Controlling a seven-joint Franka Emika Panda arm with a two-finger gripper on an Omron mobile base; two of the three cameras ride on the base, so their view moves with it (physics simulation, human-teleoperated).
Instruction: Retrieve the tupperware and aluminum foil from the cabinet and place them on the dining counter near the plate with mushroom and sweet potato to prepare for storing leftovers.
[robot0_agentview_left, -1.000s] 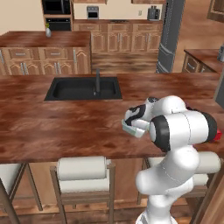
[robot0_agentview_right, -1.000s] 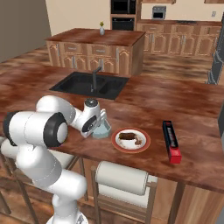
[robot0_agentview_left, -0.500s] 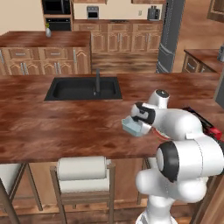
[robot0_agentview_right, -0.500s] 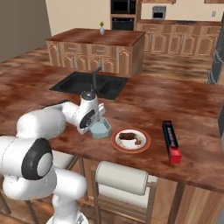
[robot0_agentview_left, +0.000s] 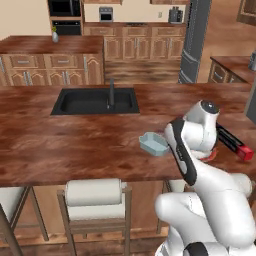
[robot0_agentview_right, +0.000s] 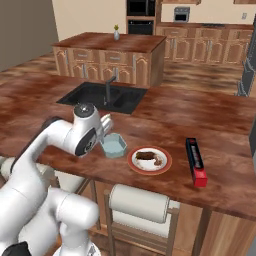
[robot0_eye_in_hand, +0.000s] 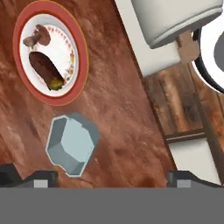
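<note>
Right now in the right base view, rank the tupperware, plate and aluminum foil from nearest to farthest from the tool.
1. tupperware, on the counter just beside the open tool.
2. plate, further right.
3. aluminum foil, farthest right.

Tupperware (robot0_agentview_right: 114, 145) on the table (robot0_agentview_right: 210, 120) just beside the plate (robot0_agentview_right: 149, 160); aluminum foil (robot0_agentview_right: 196, 161) further right — gripper (robot0_agentview_right: 106, 123) above the tub.

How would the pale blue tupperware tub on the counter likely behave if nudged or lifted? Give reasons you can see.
The tupperware is a shallow, lidless plastic tub, so it is probably light and would likely slide on the smooth dining counter rather than roll. It sits low and wide on its base, so it seems unlikely to tip. Its flared rim looks thin and may flex if squeezed.
</note>
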